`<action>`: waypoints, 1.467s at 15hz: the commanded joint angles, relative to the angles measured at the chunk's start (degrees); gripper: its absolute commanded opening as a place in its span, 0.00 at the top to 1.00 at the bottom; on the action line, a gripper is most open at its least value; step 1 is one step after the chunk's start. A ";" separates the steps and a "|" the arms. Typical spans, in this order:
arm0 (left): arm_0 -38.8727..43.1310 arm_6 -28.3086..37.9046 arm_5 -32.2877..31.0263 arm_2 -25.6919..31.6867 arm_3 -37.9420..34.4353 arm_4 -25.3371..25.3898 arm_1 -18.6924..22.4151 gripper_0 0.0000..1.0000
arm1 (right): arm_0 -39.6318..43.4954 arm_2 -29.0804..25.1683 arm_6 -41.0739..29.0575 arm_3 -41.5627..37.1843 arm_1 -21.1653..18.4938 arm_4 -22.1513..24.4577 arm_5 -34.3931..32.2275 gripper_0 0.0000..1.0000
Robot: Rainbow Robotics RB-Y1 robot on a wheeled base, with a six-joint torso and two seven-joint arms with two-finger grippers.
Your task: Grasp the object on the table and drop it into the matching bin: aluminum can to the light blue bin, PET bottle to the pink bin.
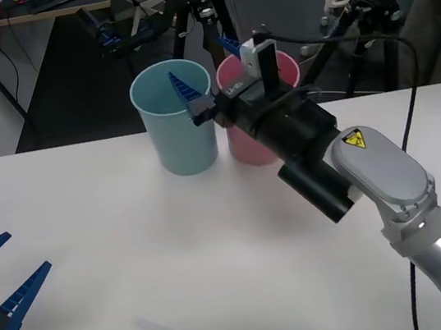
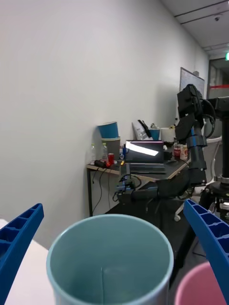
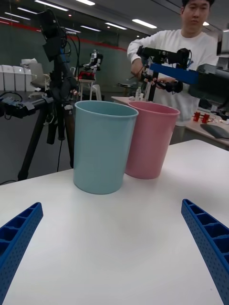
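Can-wise, I cannot find the aluminum can anywhere: nothing is between my fingers, none lies on the bare table (image 1: pixel 135 261), and what I see of the inner wall of the light blue bin (image 1: pixel 177 122) is bare, its bottom hidden from me. My guess is it has been let go and sits down in that bin, but I cannot confirm it.

My right gripper (image 1: pixel 207 76) hangs spread wide over the two bins near the table's far edge, one finger above the blue bin's mouth, the other over the pink bin (image 1: pixel 260 122) just beside it. My left gripper (image 1: pixel 2 285) waits with fingers apart well above the table's left edge.

The bins stand touching, tall and light-looking. My worry is pulling back carelessly: a finger dipping could catch either rolled rim and tip a bin, spilling whatever is inside toward the far edge. Lifting straight up before retracting looks safest.

The pink bin's inside is hidden behind my wrist.
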 commanded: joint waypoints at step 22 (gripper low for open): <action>0.00 0.00 0.00 0.00 0.00 0.00 0.00 0.00 | 46.57 -51.27 3.14 -9.84 -7.75 -10.07 -56.09 0.00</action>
